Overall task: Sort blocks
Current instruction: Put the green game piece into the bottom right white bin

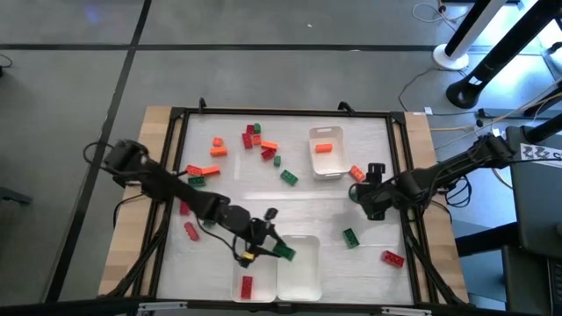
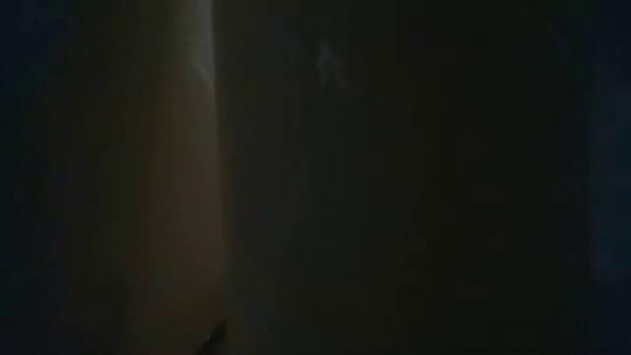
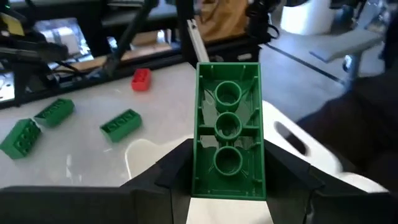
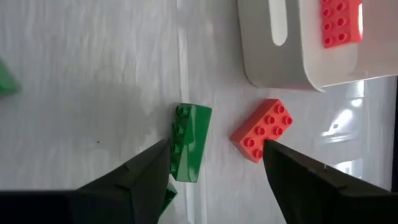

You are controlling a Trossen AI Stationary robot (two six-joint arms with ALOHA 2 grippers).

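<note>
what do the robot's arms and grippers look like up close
Both arms are dark, near-black jointed links with thin black cables trailing at the table's sides. The left gripper has a small yellow mark by its tip. The right gripper ends in two matte black, wedge-shaped fingers tapering to blunt points.

No legible text, brand, number or label appears in any view — the bricks and trays carry no readable markings. A black-and-white patterned marker (image 1: 542, 154) sits on equipment at the table's right edge, but nothing on it can be read.
</note>
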